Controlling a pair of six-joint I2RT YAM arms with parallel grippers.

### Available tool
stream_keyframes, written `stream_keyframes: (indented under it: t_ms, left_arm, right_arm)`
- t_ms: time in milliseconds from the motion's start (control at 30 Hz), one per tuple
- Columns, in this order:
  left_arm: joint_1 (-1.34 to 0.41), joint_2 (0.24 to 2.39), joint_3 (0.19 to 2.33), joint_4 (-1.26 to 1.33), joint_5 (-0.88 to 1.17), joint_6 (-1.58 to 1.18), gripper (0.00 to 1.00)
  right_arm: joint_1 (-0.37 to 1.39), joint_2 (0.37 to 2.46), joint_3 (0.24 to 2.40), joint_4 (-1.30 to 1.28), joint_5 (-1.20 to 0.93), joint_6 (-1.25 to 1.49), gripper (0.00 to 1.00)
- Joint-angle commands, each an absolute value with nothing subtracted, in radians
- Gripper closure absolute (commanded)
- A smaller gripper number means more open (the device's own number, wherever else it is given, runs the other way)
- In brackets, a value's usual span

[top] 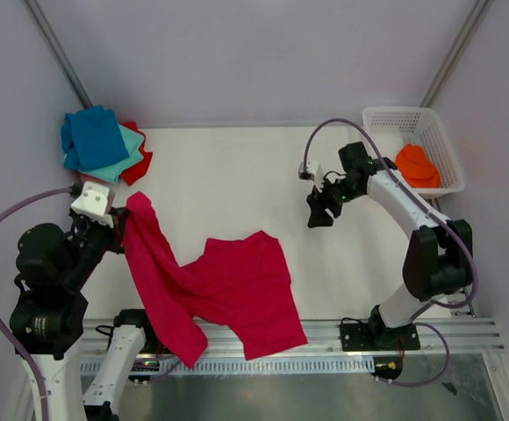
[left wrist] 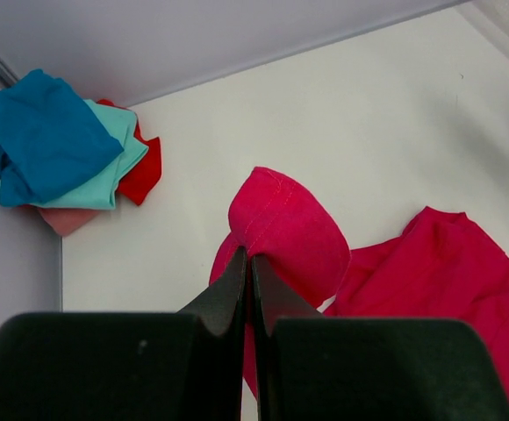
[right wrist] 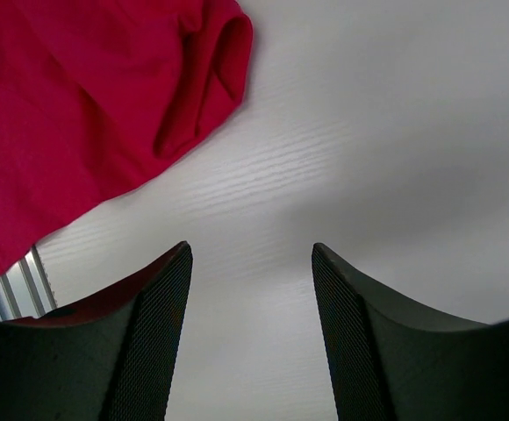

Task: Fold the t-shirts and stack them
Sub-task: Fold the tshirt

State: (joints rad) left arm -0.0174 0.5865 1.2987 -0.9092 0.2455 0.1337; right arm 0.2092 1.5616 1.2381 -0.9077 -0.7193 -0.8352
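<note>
1. The crimson t-shirt (top: 228, 289) lies spread and rumpled over the lower middle of the overhead view. Its lower edge hangs over the metal rail (top: 430, 331) at the near edge of the table (top: 228, 167).
2. One end of that shirt is drawn up and to the left in a narrow band, which ends at the left claw (top: 125, 219) in the left middle of the frame.
3. In the left wrist view the left claw (left wrist: 248, 260) has its jaws pressed together, with a bunched fold of the crimson t-shirt (left wrist: 290, 228) pinched at their tips. The rest of the cloth trails off to the lower right.
4. The right claw (top: 320, 210) hangs over bare table in the right middle of the overhead view, apart from the crimson cloth.
5. In the right wrist view the right claw (right wrist: 250, 248) stands open with nothing between its jaws. The crimson t-shirt (right wrist: 79, 114) fills the upper left of that frame, with a sleeve curling at its edge.
6. In the upper left corner of the table is a pile: the blue t-shirt (top: 92, 136) on top, the teal t-shirt (top: 130, 153) under it, the red t-shirt (top: 140, 164) showing at the right, and the pink t-shirt (left wrist: 61, 219) at the bottom edge.
7. The orange t-shirt (top: 417, 165) lies in the white basket (top: 393, 116) at the upper right.
</note>
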Motion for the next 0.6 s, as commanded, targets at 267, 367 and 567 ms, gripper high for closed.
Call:
stream_keyframes:
  t_ms: [267,367,567]
  left_arm:
    - [-0.011,0.620,1.276,-0.821,0.230,0.104,1.00]
    - [-0.011,0.624,1.270,-0.818,0.230,0.098,1.00]
    - [-0.011,0.638,1.246,-0.808,0.224,0.101,1.00]
  right_arm:
    - [0.422,1.853,1.483,-0.954,-0.710,-0.946,0.38]
    - [0.478,1.914,1.531,-0.960,-0.716,-0.945,0.38]
    - [0.567,1.983,1.621,-0.982,-0.730,-0.920,0.38]
